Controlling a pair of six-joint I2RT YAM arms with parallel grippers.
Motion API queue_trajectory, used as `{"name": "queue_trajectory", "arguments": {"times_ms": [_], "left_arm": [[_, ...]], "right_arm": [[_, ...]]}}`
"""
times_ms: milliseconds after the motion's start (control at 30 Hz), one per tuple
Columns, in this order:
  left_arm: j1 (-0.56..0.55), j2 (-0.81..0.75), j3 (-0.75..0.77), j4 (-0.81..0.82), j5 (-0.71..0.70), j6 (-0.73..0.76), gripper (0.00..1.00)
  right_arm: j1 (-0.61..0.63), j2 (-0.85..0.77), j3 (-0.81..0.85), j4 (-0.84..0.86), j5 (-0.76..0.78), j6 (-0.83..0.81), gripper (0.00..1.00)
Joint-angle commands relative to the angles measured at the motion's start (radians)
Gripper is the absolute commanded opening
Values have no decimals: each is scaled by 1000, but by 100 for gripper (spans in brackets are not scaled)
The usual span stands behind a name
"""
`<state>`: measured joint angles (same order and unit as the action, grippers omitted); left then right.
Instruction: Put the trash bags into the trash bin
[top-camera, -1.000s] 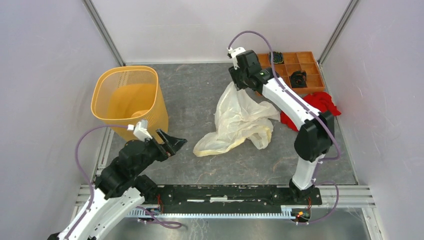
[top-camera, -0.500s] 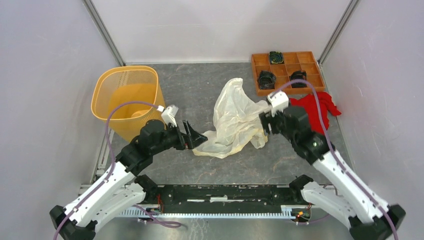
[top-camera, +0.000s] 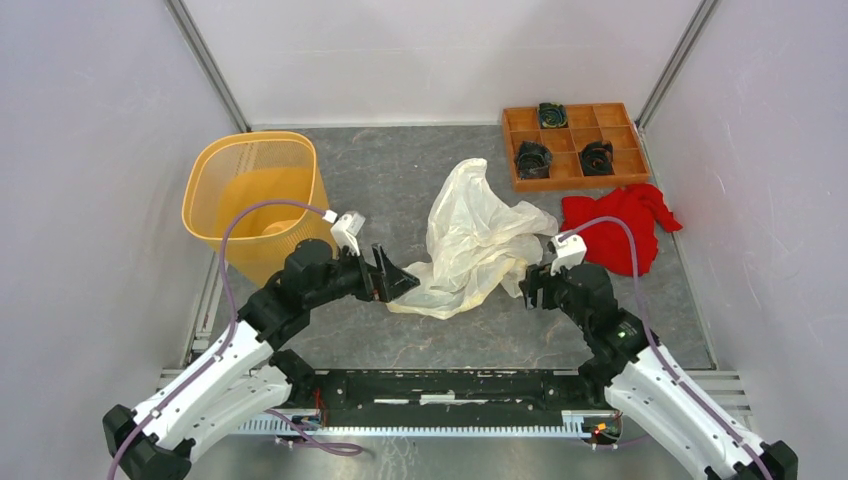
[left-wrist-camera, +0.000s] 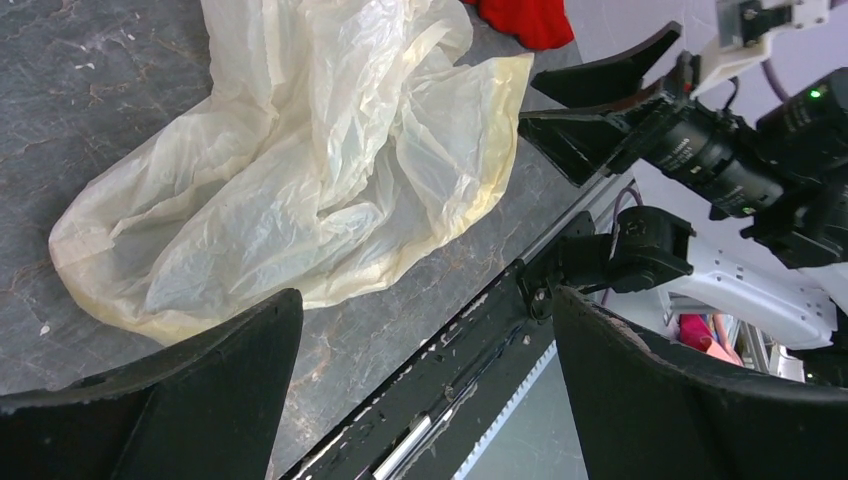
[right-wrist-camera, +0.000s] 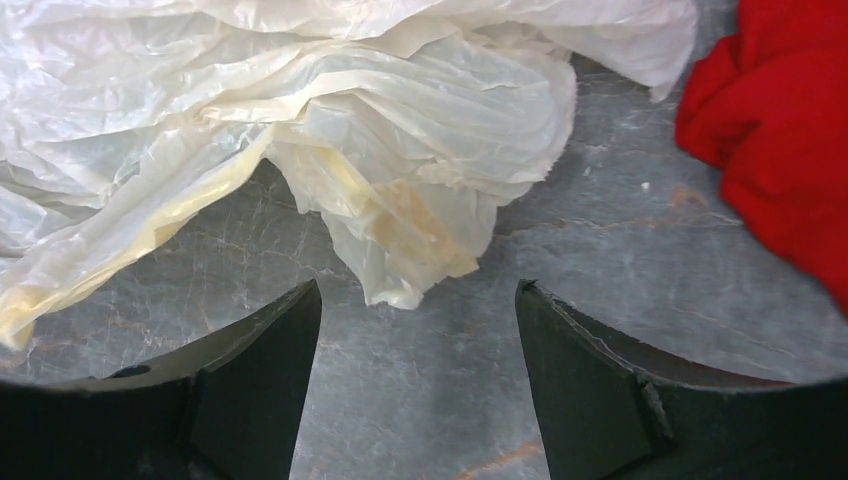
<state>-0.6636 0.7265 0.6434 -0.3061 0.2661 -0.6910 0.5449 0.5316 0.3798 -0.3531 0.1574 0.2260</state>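
Heads up: your left tool (left-wrist-camera: 425, 300) and right tool (right-wrist-camera: 415, 288) are both spread open and empty, flanking the trash bag (top-camera: 478, 240) heaped mid desk (top-camera: 400, 170). Pinch one thin layer and it'll probably slip before the trash bin (top-camera: 203, 175) at the far-left corner.

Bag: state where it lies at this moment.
In the top view the bag lies crumpled in the middle of the table, with the bin to its left and the red cloth close on its right.
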Motion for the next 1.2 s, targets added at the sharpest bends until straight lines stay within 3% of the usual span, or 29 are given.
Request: {"name": "queue_trajectory", "arguments": {"times_ms": [0,100,200,300,400,500,633,800,967,1167], "left_arm": [[-4,-49,-45,23,14,-1,100],[-5,-62,-49,19,16,-18,100],[-5,-88,-34,-11,17,-42,100],[-5,-127,-24,-78,-24,-68,100],[-6,-167,-43,-132,-89,-110,100],[-7,-189,-77,-130,-123,-140,100],[-7,-150,-70,-90,-127,-106,100],[-14,-40,-12,-43,-63,-47,100],[-61,-73,38,-10,-60,-12,100],[-170,-85,61,-138,-248,17,100]], "right_arm": [[0,48,-113,260,-36,49,78],[-2,127,-210,536,-31,-2,79],[-2,241,-212,723,19,-49,65],[-1,365,-95,702,-42,-27,30],[-3,442,67,561,-133,84,2],[-27,502,268,179,-129,246,0],[-47,511,450,-127,-112,224,0],[-46,402,515,-134,-155,105,0],[-46,375,582,-57,-217,91,0],[-46,439,655,-34,-244,80,0]]}}
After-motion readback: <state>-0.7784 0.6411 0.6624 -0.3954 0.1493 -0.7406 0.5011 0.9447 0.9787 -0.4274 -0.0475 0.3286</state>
